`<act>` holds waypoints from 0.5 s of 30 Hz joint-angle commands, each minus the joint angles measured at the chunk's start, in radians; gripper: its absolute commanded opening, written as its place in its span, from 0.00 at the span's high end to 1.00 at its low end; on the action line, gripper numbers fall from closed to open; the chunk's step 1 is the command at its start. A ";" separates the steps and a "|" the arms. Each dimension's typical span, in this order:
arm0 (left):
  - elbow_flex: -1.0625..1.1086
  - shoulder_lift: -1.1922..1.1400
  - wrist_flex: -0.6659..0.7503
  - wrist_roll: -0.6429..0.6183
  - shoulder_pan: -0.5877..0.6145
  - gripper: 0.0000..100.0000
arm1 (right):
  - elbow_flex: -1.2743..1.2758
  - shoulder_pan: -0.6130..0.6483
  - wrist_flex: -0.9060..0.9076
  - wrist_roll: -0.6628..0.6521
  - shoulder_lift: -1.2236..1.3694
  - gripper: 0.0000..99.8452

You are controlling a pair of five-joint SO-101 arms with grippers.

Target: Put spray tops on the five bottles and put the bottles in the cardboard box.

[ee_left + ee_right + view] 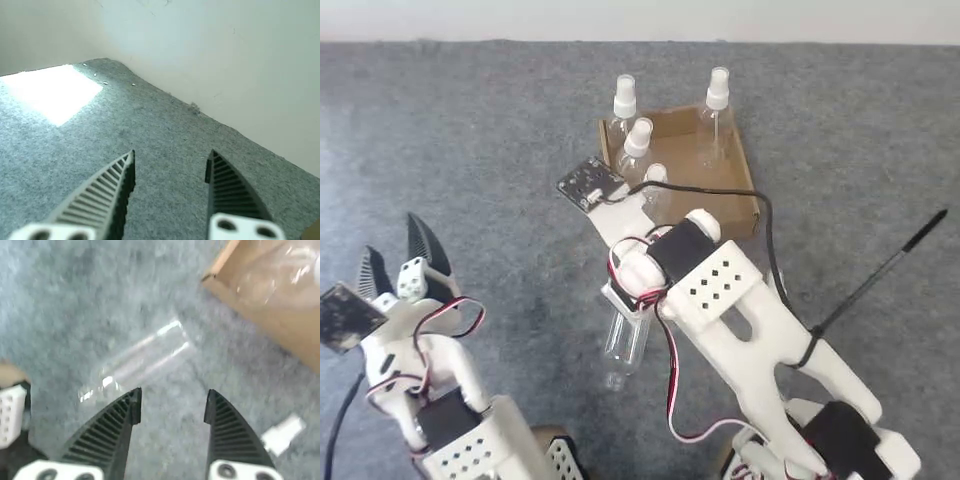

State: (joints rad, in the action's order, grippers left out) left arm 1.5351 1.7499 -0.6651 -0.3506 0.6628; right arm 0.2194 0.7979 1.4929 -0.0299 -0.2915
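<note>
Bottle (142,357) lying on its side on carpet, just outside cardboard box (672,125).
Right gripper (173,391) spread wide above it, left gripper (171,153) likewise spread, apart; a skewed pinch could roll the bottle away.

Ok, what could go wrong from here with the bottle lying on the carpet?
1. The clear bottle lies on its side just ahead of the open right gripper; being round, it may roll as the fingers close.
2. The loose spray top lies nearby and could get knocked aside.
3. The arm is right by the cardboard box and might tip the capped bottles standing there.
</note>
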 commanded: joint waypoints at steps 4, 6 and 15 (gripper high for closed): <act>-0.008 0.012 0.034 -0.009 0.005 0.79 | 0.038 0.036 -0.140 0.011 -0.050 0.88; -0.008 0.012 0.034 -0.009 0.005 0.79 | 0.098 0.071 -0.211 0.011 -0.050 0.94; -0.008 0.012 0.034 -0.009 0.005 0.79 | 0.305 0.116 -0.552 0.003 -0.047 0.99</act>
State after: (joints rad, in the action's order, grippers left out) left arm 1.5351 1.7499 -0.6651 -0.3506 0.6628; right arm 0.5063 0.9068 1.0434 -0.0299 -0.2915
